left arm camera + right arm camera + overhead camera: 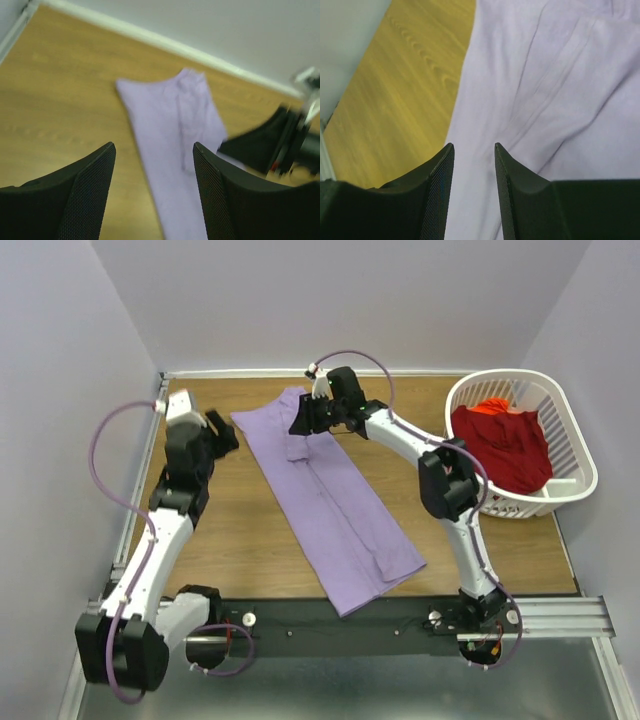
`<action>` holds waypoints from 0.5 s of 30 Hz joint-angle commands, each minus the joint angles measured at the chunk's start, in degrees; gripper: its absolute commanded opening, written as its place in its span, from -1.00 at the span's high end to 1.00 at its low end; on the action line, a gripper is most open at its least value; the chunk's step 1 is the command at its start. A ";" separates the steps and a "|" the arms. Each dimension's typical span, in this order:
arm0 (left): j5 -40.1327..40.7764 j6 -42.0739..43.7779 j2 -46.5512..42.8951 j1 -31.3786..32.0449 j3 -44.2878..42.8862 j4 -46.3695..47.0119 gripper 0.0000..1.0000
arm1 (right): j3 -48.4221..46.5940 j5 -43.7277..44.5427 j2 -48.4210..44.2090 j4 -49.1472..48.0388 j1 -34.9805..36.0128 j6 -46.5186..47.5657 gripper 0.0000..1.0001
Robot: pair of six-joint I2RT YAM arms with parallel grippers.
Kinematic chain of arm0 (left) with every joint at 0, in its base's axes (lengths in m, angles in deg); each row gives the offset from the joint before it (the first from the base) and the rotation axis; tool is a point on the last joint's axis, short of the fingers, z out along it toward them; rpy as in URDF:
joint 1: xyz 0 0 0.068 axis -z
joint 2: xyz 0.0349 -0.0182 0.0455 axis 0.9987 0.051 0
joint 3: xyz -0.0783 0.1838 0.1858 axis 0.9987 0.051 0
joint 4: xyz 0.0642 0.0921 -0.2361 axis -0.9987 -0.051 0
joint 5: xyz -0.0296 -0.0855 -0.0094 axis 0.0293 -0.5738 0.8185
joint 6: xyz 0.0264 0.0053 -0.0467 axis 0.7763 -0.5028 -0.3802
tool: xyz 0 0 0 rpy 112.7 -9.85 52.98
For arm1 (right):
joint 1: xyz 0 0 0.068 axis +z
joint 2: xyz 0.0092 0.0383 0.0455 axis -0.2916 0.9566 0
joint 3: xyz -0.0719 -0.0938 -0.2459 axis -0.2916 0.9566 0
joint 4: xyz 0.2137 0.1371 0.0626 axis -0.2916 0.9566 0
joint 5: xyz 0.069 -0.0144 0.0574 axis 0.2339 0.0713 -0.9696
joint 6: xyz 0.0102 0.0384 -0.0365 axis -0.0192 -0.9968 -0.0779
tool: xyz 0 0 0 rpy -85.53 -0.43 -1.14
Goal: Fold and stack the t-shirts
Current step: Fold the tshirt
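Wooden table point(230, 530) holds the soft, floppy purple shirt point(335, 505), a long strip across the middle. Your left gripper point(224, 434) hangs open and empty, your right gripper part shut, by its far end; pinch those corners.

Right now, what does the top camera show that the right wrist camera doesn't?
Only the top view shows the white basket holding the red shirt, the left hand, and the whole lavender shirt. Both views show the right hand with fingers slightly parted above the creases. Both show the lavender shirt on the wooden table.
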 commanded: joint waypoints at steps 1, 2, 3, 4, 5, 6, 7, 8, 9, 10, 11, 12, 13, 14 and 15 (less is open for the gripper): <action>3.90 2.11 -7.67 -0.04 12.14 -0.10 -0.43 | -11.16 -3.44 10.14 0.92 -0.75 -1.26 0.10; 4.26 2.37 -9.34 -0.04 13.46 0.08 -0.43 | -13.70 -3.26 14.08 0.92 -0.84 -1.53 0.10; 4.52 2.38 -12.15 -0.04 15.38 0.25 -0.43 | -17.99 -3.09 16.30 0.84 -1.02 -2.40 0.10; 4.70 2.12 -13.04 -0.04 15.84 0.51 -0.43 | -20.38 -2.91 18.23 0.84 -1.11 -2.84 0.10; 4.61 2.03 -13.66 0.05 16.02 1.21 -0.43 | -22.32 -2.04 19.99 0.66 -1.19 -3.46 0.10; 4.52 2.03 -13.67 0.14 15.84 1.39 -0.43 | -25.82 -1.42 23.58 0.57 -1.54 -4.59 0.10; 4.44 1.85 -13.41 0.14 15.23 1.40 -0.43 | -27.07 -0.55 24.92 0.40 -1.72 -5.13 0.10; 4.26 1.68 -13.06 0.14 15.05 1.48 -0.43 | -28.04 0.94 26.33 -0.12 -2.07 -5.66 0.10; 4.00 1.33 -12.27 0.14 14.97 1.57 -0.43 | -28.92 1.65 28.34 -0.39 -2.68 -6.36 0.10; 3.65 1.32 -11.74 0.14 14.88 1.57 -0.43 | -29.45 2.70 29.14 -0.74 -3.12 -6.80 0.09; 2.60 1.41 -11.39 0.14 14.79 1.57 -0.43 | -29.37 5.06 29.59 -1.18 -3.56 -7.24 0.09; 2.33 1.50 -10.77 0.14 14.70 1.57 -0.43 | -29.11 6.04 30.11 -1.36 -4.61 -8.46 0.08; 2.15 1.58 -10.68 0.14 14.61 1.49 -0.43 | -27.98 6.84 30.21 -1.71 -5.32 -9.26 0.07; 2.24 1.67 -10.51 0.14 14.61 1.48 -0.43 | -27.18 9.02 30.12 -2.06 -5.94 -10.13 0.07; 2.32 1.85 -10.50 0.14 14.61 1.57 -0.43 | -26.30 10.52 29.77 -2.15 -7.42 -12.14 0.07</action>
